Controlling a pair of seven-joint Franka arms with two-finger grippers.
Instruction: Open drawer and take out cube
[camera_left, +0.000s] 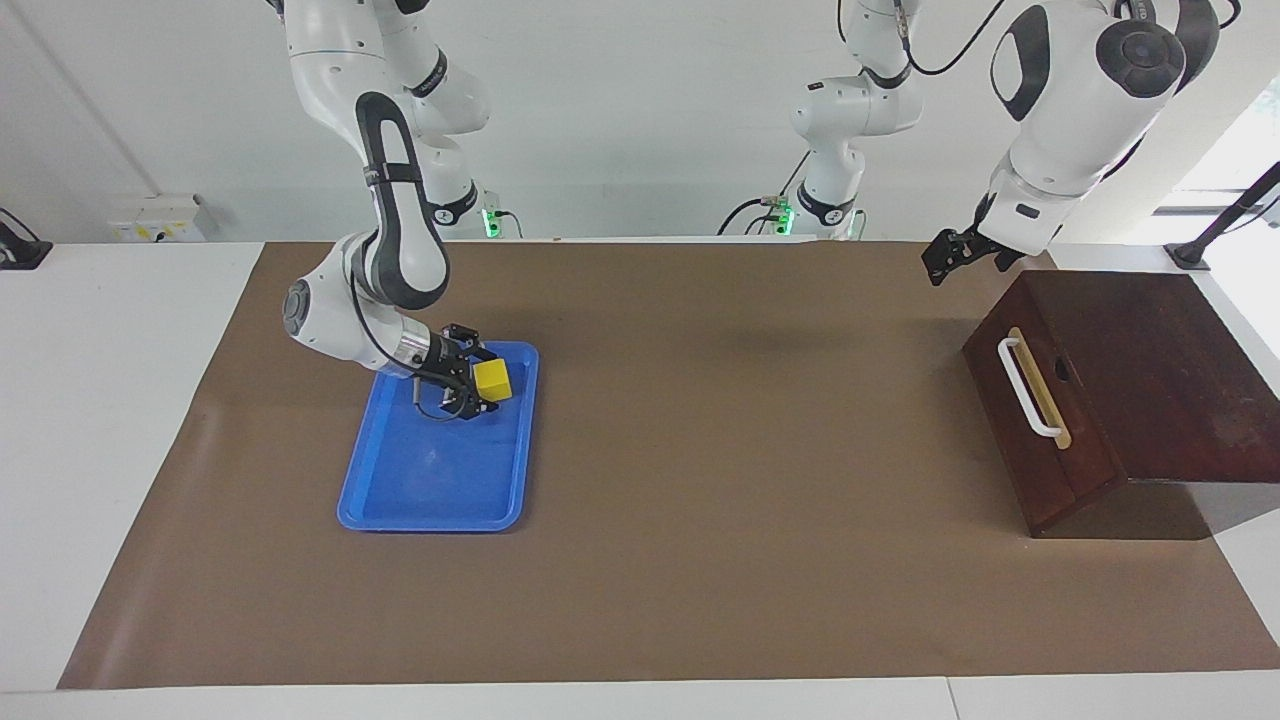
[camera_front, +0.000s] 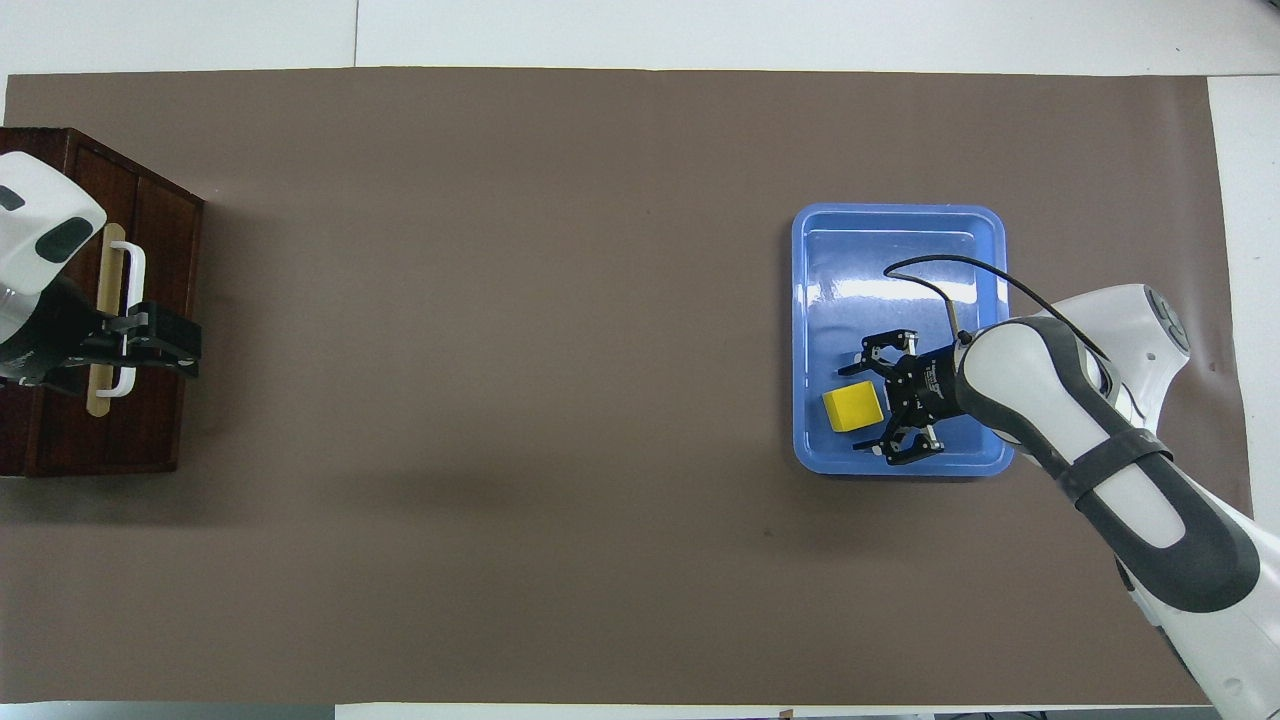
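The yellow cube (camera_left: 492, 380) (camera_front: 852, 408) lies in the blue tray (camera_left: 430, 500) (camera_front: 900, 250), in the corner nearest the robots and the table's middle. My right gripper (camera_left: 476, 386) (camera_front: 866, 403) stays low in the tray, open, with its fingers spread on either side of the cube. The dark wooden box's drawer (camera_left: 1040, 440) (camera_front: 150, 300) is shut, its white bar handle (camera_left: 1028, 386) (camera_front: 135, 280) facing the table's middle. My left gripper (camera_left: 945, 256) (camera_front: 170, 345) hangs open in the air over the drawer's front, holding nothing.
The box (camera_left: 1160, 370) stands at the left arm's end of the brown mat (camera_left: 740, 560), the tray toward the right arm's end. White table shows around the mat.
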